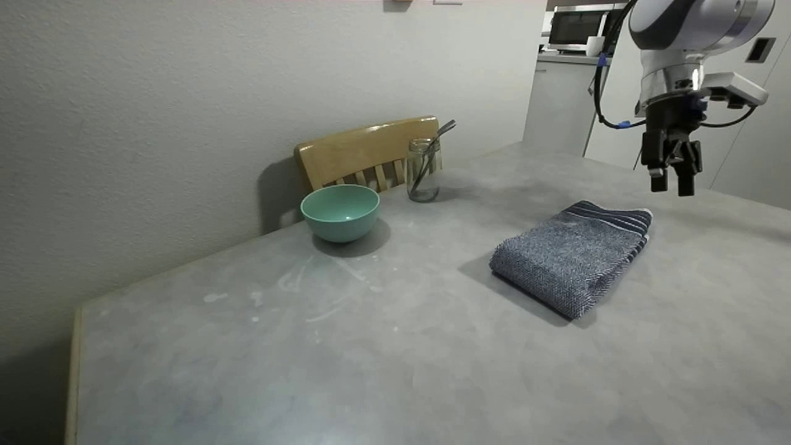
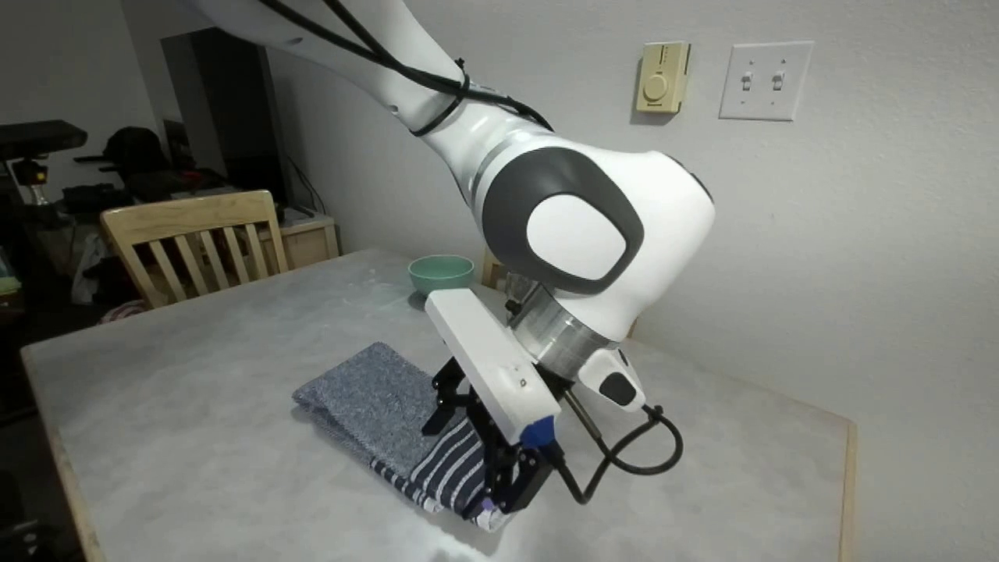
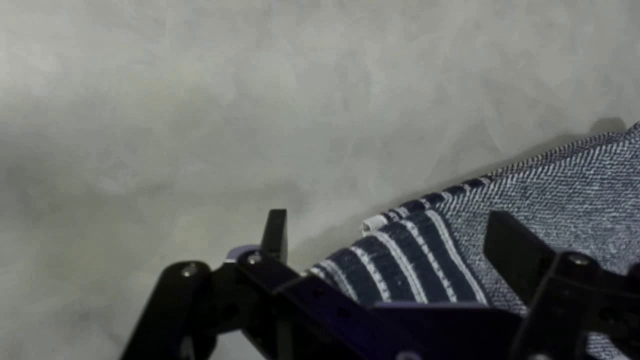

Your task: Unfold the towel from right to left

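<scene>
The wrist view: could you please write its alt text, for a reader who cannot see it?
Folded blue-grey towel with a dark, white-striped end, lying on a grey table at lower right. The open black tool shows along the bottom edge, one finger on each side of that end.

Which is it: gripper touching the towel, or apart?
Apart. An exterior view shows it: the gripper hangs above the towel's level, with bare tabletop visible between it and the towel.
</scene>
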Controlling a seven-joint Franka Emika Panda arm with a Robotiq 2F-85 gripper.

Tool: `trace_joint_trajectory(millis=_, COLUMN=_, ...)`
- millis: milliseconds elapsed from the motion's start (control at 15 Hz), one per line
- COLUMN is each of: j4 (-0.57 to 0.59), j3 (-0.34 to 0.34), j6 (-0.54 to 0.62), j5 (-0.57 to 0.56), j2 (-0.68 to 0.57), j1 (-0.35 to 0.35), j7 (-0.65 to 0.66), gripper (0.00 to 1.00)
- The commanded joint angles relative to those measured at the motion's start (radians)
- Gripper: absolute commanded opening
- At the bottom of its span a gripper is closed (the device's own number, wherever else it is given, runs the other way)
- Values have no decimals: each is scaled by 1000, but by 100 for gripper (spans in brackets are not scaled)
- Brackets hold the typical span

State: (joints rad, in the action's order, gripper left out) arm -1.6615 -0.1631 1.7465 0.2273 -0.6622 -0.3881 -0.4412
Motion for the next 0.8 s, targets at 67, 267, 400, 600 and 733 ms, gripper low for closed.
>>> trace_joint_trajectory(millis=67, j4=19, j3=47, j6=73, j5=78, j2=-43, j1=-51, j7=-35, gripper=100)
trace_joint_trajectory(millis=267, j4=5, j3=44, j6=61, j5=45, j2=-32, j1=-40, j7=-25, gripper=100)
trace_joint_trajectory(millis=400, j4=6, j3=47, j6=61, j5=45, j2=-45, j1=-42, j7=-33, gripper=100)
trace_joint_trajectory(millis=600, j4=-1, j3=47, j6=87, j5=54, j2=-45, j1=-39, j7=-15, gripper=100)
trace_joint_trajectory(millis=733, j4=1, j3=45, j6=120, j5=57, j2=-55, j1=-36, j7=5, gripper=100)
